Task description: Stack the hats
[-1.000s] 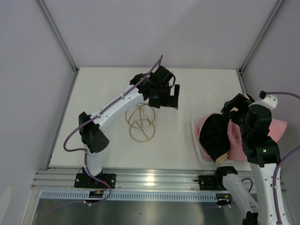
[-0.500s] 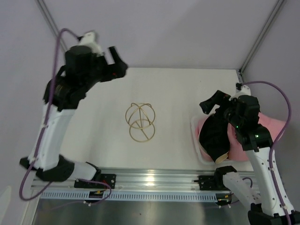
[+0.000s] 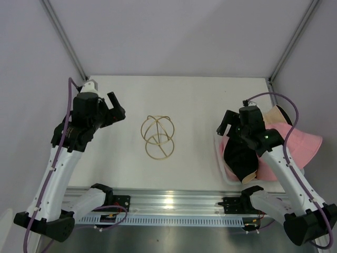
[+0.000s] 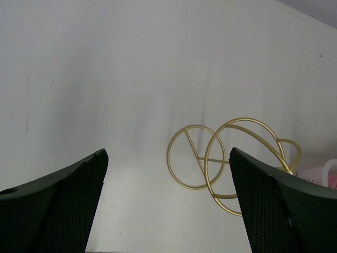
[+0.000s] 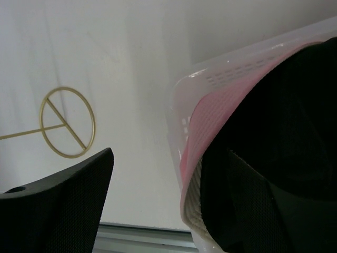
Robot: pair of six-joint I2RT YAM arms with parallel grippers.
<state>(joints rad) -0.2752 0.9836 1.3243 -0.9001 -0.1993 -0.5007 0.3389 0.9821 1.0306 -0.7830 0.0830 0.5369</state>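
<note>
Left claw point(image 3: 118, 106) higher now — looped gold wire stand point(image 3: 157, 137), floppy black hat point(image 3: 239, 153).

black hat point(image 3: 239, 158), pink hats point(image 3: 303, 141), gold wire stand point(image 3: 157, 138), white tray point(image 5: 226, 76)

Overhead looking down, wrists close, sharing wire stand point(image 3: 158, 136)

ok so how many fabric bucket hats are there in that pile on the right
3 at least, all heaped in the white mesh tray: a black bucket hat on top, a pink hat spilling right, a beige hat edge beneath. Others may be hidden.
</note>
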